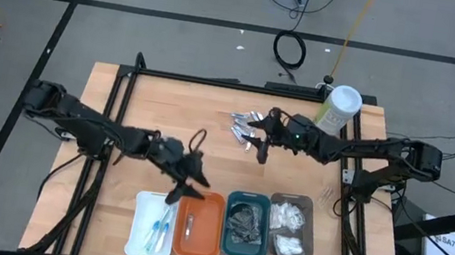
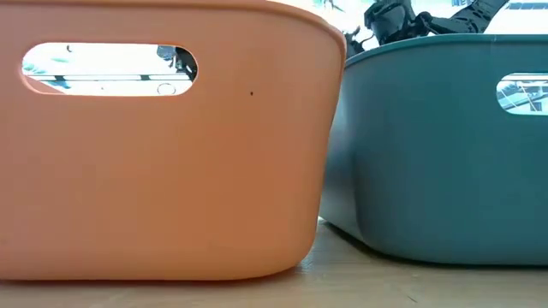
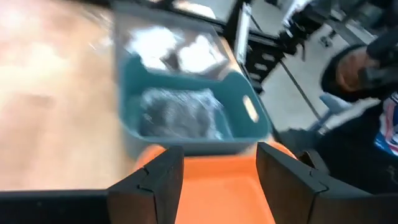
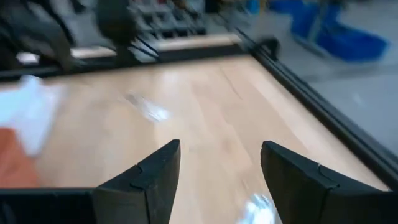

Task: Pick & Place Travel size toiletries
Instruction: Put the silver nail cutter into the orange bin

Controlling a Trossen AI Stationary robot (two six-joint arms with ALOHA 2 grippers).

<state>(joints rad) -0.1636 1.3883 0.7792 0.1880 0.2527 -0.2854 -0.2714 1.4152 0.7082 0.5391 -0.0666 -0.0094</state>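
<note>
Across the pale wooden worktop (image 1: 166, 109), framed by black rails, four trays sit in a row along the near edge: a white tray (image 1: 142, 224) holding slim clear-wrapped sticks (image 1: 160, 229), an orange tray (image 1: 200, 226) with a small silvery metal piece (image 1: 190, 226) in it, a teal tray (image 1: 246, 226) filled with dark grey bundles (image 1: 243, 224), and a grey tray (image 1: 290, 226) with white fluffy pads (image 1: 287, 217). More loose clear-wrapped toiletries (image 1: 242, 125) lie in a small heap near the far middle of the worktop, and a tall pale-green canister (image 1: 338, 108) with a white lid stands at the far right corner. Grey floor with dark lines and coiled cables surrounds the worktop. The left pincer (image 1: 184, 187) hangs over the far edge of the orange tray, fingers (image 3: 155, 186) apart with nothing between them. The right pincer (image 1: 261, 149) hovers just beside the loose heap, its fingers (image 4: 152, 177) also apart and empty. From table height the orange and teal tray walls fill almost everything, hiding their contents; only a sliver of dark arm shows above the teal rim. Both wrist views are blurred, so the small items there are hard to make out, and a dark-clothed person is cut off at the edge of the left wrist view.
</note>
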